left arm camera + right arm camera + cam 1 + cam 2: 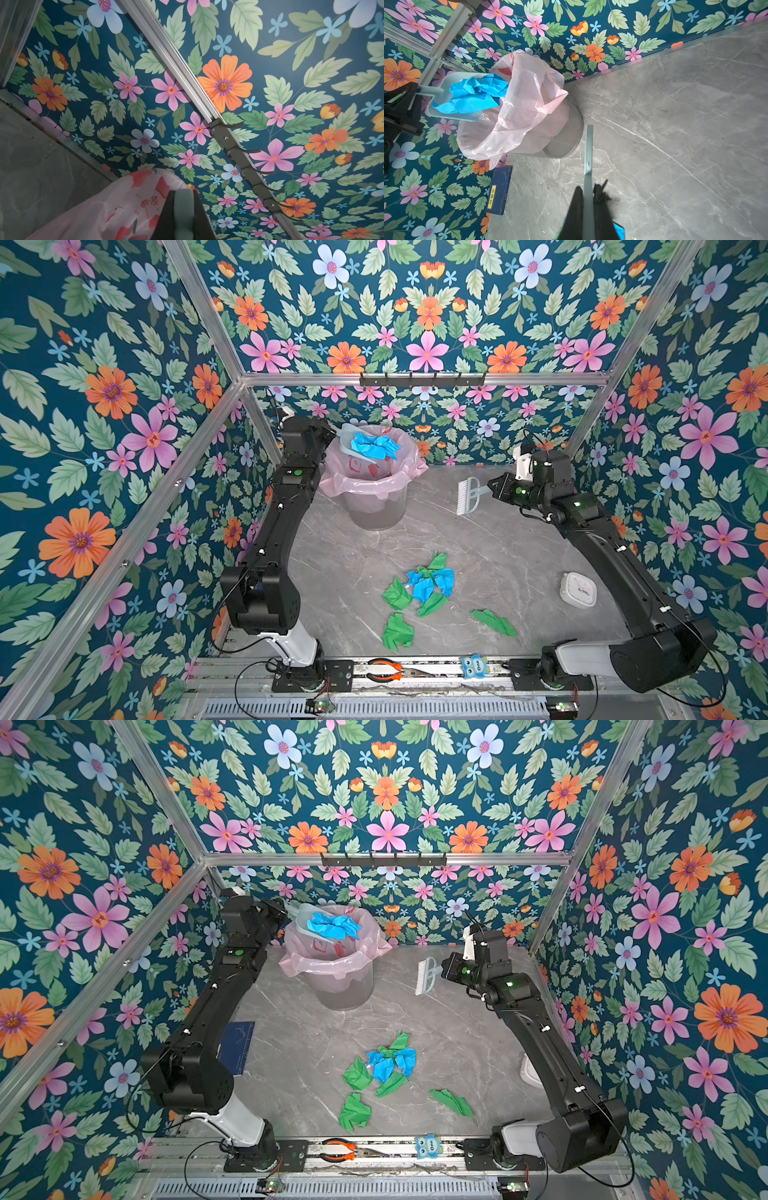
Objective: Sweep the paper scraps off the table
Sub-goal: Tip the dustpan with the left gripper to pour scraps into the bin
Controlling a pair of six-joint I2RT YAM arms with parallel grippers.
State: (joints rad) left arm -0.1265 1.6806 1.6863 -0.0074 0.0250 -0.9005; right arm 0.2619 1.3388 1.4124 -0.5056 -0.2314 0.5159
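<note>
Green and blue paper scraps [428, 585] lie crumpled on the grey marble table [478, 539], toward its front middle. My left gripper [184, 192] is shut on the handle of a pale blue dustpan [353, 443], held tilted over the pink-lined mesh bin [374, 493]. Blue paper [475, 93] still rests in the pan. My right gripper [588, 187] is shut on the handle of a pale brush [467, 495]. The brush hangs above the table to the right of the bin, its white bristles pointing left.
A white clock [577, 590] sits by the right arm. Orange-handled pliers [384, 670] and a blue owl box [473, 666] lie on the front rail. A dark blue book [499, 193] lies at the table's left edge. A hook rack [422, 379] hangs on the back rail.
</note>
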